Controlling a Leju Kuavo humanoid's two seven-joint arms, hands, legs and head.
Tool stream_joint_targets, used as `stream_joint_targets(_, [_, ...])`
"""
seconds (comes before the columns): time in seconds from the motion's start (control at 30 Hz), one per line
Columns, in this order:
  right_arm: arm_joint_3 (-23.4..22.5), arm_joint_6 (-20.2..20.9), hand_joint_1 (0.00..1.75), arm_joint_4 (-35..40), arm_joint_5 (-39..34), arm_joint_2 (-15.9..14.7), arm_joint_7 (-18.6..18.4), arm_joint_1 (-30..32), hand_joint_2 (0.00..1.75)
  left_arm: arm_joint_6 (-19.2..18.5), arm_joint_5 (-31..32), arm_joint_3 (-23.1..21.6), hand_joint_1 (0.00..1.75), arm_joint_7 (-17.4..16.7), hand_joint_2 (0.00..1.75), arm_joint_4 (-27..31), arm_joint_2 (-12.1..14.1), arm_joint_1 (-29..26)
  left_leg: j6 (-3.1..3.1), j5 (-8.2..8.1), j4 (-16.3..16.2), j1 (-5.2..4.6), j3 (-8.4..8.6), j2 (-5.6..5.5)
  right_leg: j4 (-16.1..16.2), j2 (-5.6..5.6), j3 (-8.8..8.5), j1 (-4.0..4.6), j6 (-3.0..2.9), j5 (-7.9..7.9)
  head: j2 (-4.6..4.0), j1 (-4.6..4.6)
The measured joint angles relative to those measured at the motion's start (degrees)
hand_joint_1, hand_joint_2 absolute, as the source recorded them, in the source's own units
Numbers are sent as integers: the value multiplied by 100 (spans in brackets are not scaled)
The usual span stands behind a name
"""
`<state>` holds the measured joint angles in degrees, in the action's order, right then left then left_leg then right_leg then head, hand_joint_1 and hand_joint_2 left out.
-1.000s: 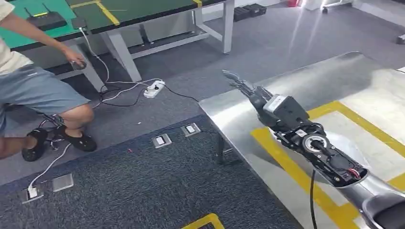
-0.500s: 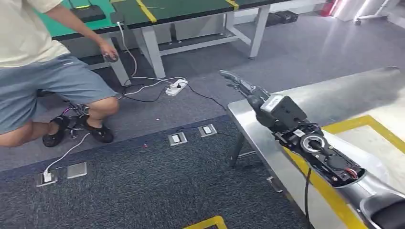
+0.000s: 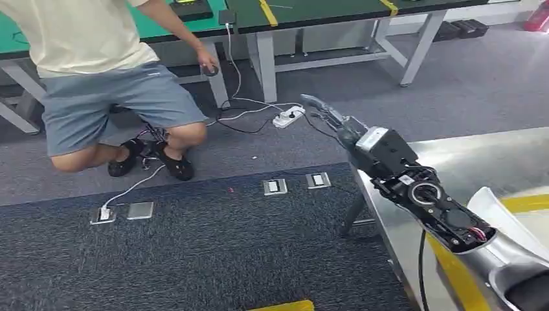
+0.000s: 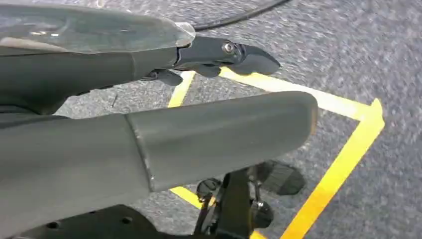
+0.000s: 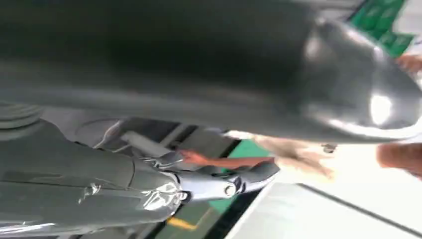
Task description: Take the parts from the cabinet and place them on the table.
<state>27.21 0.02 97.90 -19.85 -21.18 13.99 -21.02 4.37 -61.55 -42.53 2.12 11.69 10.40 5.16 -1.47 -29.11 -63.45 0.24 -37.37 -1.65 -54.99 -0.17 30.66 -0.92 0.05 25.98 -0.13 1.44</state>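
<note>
**Right hand stretched out empty past the worktop corner**

Right hand [image 3: 327, 116] sits at centre of the head view, at the end of the silver arm [image 3: 447, 220] that rises from the lower right. Its fingers [image 3: 314, 102] are extended and apart, pointing toward the upper left, with nothing between them. It hangs over the grey carpet, just beyond the corner of the steel worktop [image 3: 466, 159], which fills the right side of the frame and carries a yellow line [image 3: 456, 275].

Left hand [image 4: 149, 144] shows in the left wrist view, its thick thumb straight and a dark finger [image 4: 234, 55] held apart from it; it holds nothing. Behind it lies grey carpet with a yellow taped outline [image 4: 348, 159].

No parts or cabinet can be made out.

At the upper left of the head view a person [image 3: 103, 71] in a pale shirt and grey shorts sits by a green bench [image 3: 311, 13], one hand [image 3: 208, 66] near its leg. A white power strip [image 3: 289, 117] with cables lies on the floor near the robot's fingertips in the picture. Metal floor plates [image 3: 275, 186] sit at centre, more at lower left.

The right wrist view is blurred and close.
</note>
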Motion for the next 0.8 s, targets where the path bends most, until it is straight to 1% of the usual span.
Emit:
stream_joint_targets(0.03, [4,11,0,-4,-18,0,0,7,0,0,-7,0,0,0,0,0,2,2,-8,-229,-535,5,-270,78,0,-77,6,18,-15,10,0,-2])
stream_joint_targets(0.07, [7,18,0,-15,-31,0,2,11,0,0,-9,0,0,0,0,0,-6,0,-10,-352,-932,5,-474,108,0,-157,9,28,-22,14,0,-4])
stream_joint_targets(0.1, [11,24,0,-22,-35,0,4,12,0,0,-9,0,0,0,0,0,-15,-4,-6,-333,-1071,5,-556,116,0,-228,9,36,-26,19,0,-6])
stream_joint_targets(0.13, [22,33,0,-24,-42,0,9,14,0,0,-9,0,0,0,0,0,-17,-7,6,-198,-910,5,-477,120,-1,-302,5,42,-29,24,0,-4])
stream_joint_targets(0.17, [28,33,0,-24,-48,0,9,13,0,0,-11,0,0,0,0,0,-15,-9,29,46,-468,2,-250,136,0,-374,-6,45,-24,34,0,-4])
stream_joint_targets(0.2, [28,33,0,-24,-48,0,9,12,0,0,-13,0,0,0,0,0,-9,-11,63,315,144,-13,82,212,0,-442,-29,48,-19,49,0,-8])
stream_joint_targets(0.23, [28,35,0,-24,-53,2,11,10,0,0,-18,0,0,0,0,0,0,-8,130,503,705,-69,412,532,0,-499,-61,51,-7,65,0,-11])
stream_joint_targets(0.27, [30,44,0,-24,-59,2,26,12,0,0,-24,0,0,0,0,0,15,11,167,468,950,-149,507,749,-15,-555,-67,99,30,99,0,-19])
stream_joint_targets(0.3, [35,72,0,-24,-74,2,28,2,0,0,-24,0,0,0,0,0,18,17,190,491,941,-149,493,617,2,-604,-75,88,45,99,0,7])
stream_joint_targets(0.37, [63,149,0,-24,-94,20,48,10,0,0,-24,0,0,-2,0,0,33,17,210,483,940,-158,460,481,29,-737,-117,79,83,116,0,5])
stream_joint_targets(0.4, [83,193,0,-20,-105,35,55,9,0,0,-24,0,0,-2,0,0,35,10,257,517,1004,-127,501,399,37,-811,-151,112,126,134,0,7])
stream_joint_targets(0.43, [105,236,0,-13,-118,48,61,15,0,0,-29,0,0,-7,0,0,26,6,271,552,1067,-74,567,331,-50,-590,-109,59,147,211,-2,22])
stream_joint_targets(0.47, [140,291,0,-9,-118,65,81,19,0,0,-31,0,0,-11,0,0,24,12,304,563,1085,-54,588,278,-354,-268,13,49,148,406,-2,16])
stream_joint_targets(0.5, [179,336,0,-11,-127,72,85,30,0,0,-39,-2,0,-13,0,0,29,22,307,561,1085,-47,585,204,-816,-100,224,47,164,635,0,44])
stream_joint_targets(0.53, [212,352,0,-24,-127,74,87,59,0,0,-42,0,0,-15,0,0,29,33,311,558,1084,-46,585,131,-1335,-32,468,40,181,857,0,70])
stream_joint_targets(0.57, [251,374,0,-35,-127,90,98,101,0,0,-42,-2,0,-15,0,0,20,37,313,557,1081,-46,584,37,-1791,-11,700,35,201,1008,0,92])
stream_joint_targets(0.6, [291,391,0,-44,-127,105,107,132,0,0,-44,-2,0,-17,0,0,18,37,313,556,1074,-46,586,-65,-1977,-10,819,34,212,998,0,99])
stream_joint_targets(0.63, [328,396,0,-55,-127,120,118,138,0,0,-46,-2,0,-22,0,0,18,33,308,551,1066,-41,595,-161,-1833,-9,783,29,215,835,0,101])
stream_joint_targets(0.67, [358,398,0,-63,-129,129,131,135,0,0,-48,-2,0,-24,0,0,11,31,294,540,1048,-32,604,-259,-1425,7,620,16,215,557,0,116])
stream_joint_targets(0.7, [376,400,0,-66,-136,138,136,132,0,0,-57,-2,0,-24,0,0,5,31,270,523,1017,-20,611,-350,-891,49,388,-4,220,257,0,127])
stream_joint_targets(0.73, [398,402,0,-72,-153,142,142,131,0,0,-59,-2,0,-26,0,0,0,32,235,493,979,-10,609,-434,-369,213,164,-38,237,-9,0,140])
stream_joint_targets(0.77, [400,404,0,-72,-153,144,144,131,0,0,-59,-2,0,-28,0,0,0,31,227,488,972,-10,601,-449,-287,273,134,-47,242,-36,0,142])
stream_joint_targets(0.8, [463,428,0,-96,-205,164,166,146,0,0,-61,-2,0,-39,0,0,15,51,174,474,882,-16,507,-578,-33,705,30,-115,241,62,0,136])
